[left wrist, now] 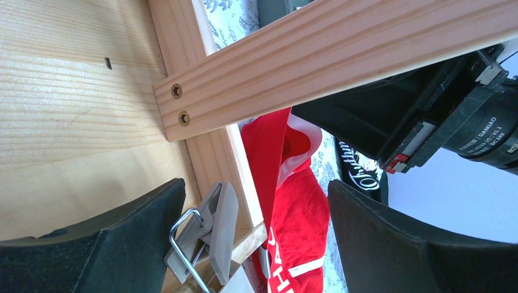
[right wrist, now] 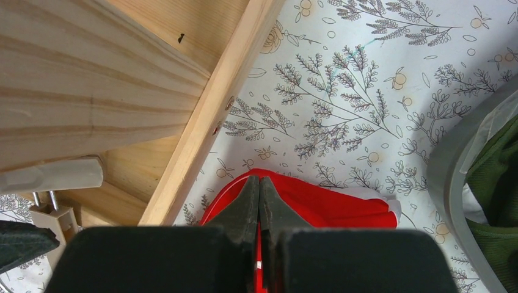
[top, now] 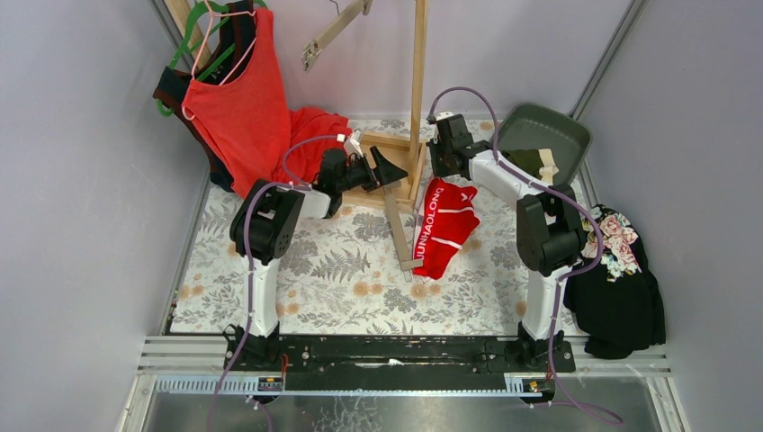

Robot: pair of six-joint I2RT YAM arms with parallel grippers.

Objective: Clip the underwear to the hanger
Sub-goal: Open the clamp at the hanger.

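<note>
Pinching the red briefs by their top edge, the right tool stood clamped tight on them. The left tool gaped open near the hanger's metal clip.

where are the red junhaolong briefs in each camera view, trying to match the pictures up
Top external: red briefs right of centre on the floral tablecloth, beside the wooden stand.
Left wrist: lower centre, framed by the open left gripper, past the stand's rail.
Right wrist: bottom centre, under the shut right gripper.
Shared landmark: the wooden stand.
</note>
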